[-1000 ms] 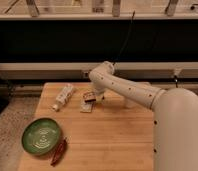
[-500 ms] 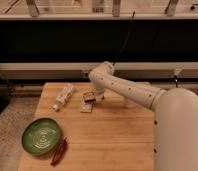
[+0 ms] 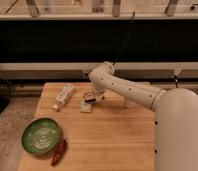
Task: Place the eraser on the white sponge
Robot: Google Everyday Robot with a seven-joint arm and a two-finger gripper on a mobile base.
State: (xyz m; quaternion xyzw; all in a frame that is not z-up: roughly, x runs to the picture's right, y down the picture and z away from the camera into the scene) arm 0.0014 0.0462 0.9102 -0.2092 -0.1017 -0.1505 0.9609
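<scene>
In the camera view, a smooth white arm [image 3: 134, 92] bends over the wooden plank table [image 3: 112, 140]. Its pincer [image 3: 97, 95] is partly hidden, and whether it grips cannot be told. The small dark block-shaped eraser [image 3: 90, 96] sits at the pincer, just behind the thin, flat white sponge [image 3: 86, 106]; contact between them is unclear

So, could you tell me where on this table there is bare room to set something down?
The widest bare patch of the table is its middle, in front of the white sponge, between the green plate with the red chili and the arm. The back is crowded: the gripper at the eraser, beside the white bottle.
</scene>
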